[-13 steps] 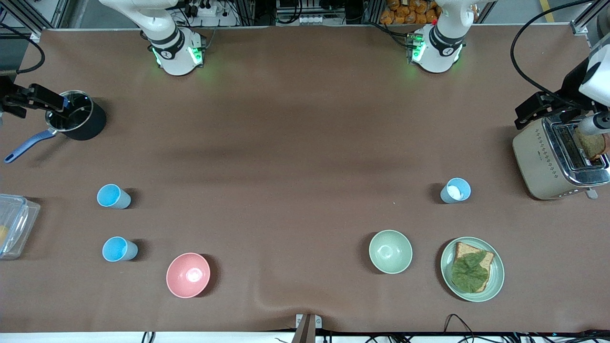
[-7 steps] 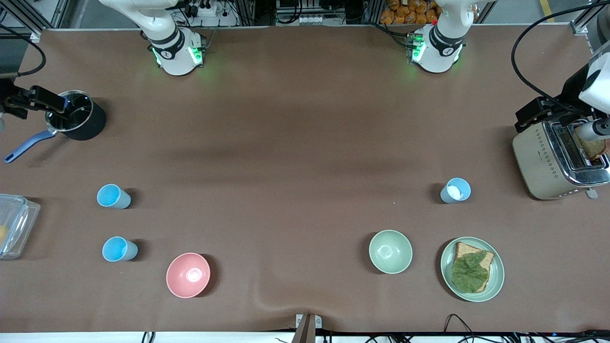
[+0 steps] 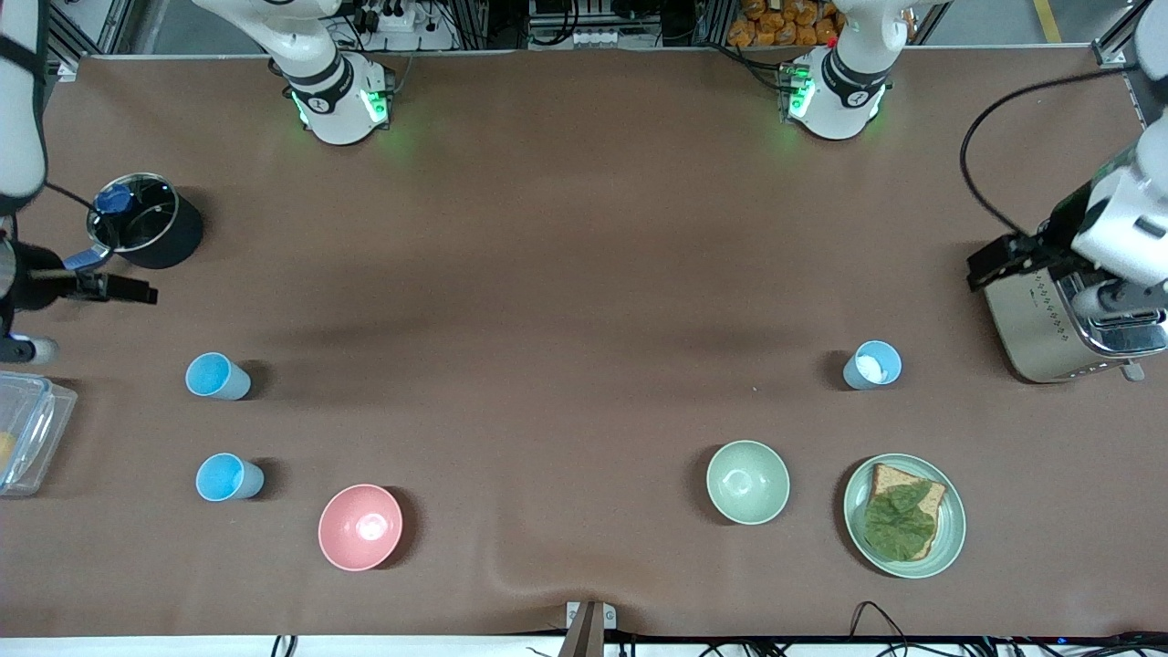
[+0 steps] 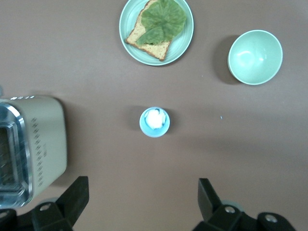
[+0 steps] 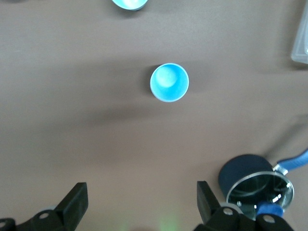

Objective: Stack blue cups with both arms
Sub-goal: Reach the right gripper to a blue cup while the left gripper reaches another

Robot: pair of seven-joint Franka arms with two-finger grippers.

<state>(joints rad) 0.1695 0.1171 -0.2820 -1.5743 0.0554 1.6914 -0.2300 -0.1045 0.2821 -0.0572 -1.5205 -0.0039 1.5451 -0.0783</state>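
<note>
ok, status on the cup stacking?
Both end effectors open, empty: left over table by the toaster, right near the pot. Three blue cups upright, apart, none stacked. Nothing blocking.

No legible text (anywhere) — none.

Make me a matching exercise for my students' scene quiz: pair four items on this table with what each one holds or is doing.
Things:
1. greyish-blue plastic cup
2. pale green round plate
3. black saucepan with blue handle
4. left gripper

States:
A. open, over bare tabletop beside the cream toaster
B. holds a white lump
C. carries bread topped with a green leaf
D. is covered by a glass lid with a blue knob

Pairs: 1-B, 2-C, 3-D, 4-A
</note>
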